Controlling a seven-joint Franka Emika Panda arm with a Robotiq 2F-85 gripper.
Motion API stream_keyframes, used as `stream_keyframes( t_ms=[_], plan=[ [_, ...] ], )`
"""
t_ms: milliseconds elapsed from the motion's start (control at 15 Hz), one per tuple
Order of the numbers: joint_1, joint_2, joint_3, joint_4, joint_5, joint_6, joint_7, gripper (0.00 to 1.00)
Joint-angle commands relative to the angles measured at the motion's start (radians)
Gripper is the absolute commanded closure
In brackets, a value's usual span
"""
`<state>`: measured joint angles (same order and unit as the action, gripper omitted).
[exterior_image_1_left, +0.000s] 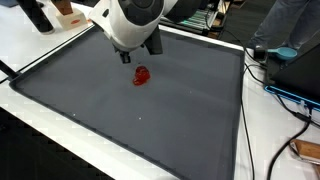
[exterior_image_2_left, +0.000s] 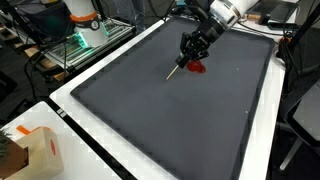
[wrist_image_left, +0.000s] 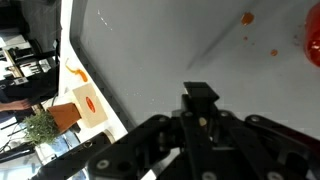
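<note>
we see the gripper (exterior_image_2_left: 194, 50) pinching a thin stick (exterior_image_2_left: 178, 68) that slants down to the dark mat (exterior_image_2_left: 150, 110); the red blob (exterior_image_2_left: 199, 68) lies on that mat, just beside the gripper's fingertips

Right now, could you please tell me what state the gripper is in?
Gripper: fingers closed on a thin stick, its tip near the red object.

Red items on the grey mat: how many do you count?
1. A single red blob lies on the grey mat, just beneath the gripper. The arm hides a little of the mat, so another could sit behind it.
</note>
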<state>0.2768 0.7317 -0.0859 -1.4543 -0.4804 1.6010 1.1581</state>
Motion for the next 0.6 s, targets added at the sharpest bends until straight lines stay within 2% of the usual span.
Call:
stream_keyframes(
  t_ms=[0, 533],
  plan=[
    [0.011, 0.030, -0.003, 0.034, -0.009, -0.033, 0.002, 0.97],
    [0.047, 0.041, 0.004, 0.056, -0.013, -0.053, 0.004, 0.97]
  ],
)
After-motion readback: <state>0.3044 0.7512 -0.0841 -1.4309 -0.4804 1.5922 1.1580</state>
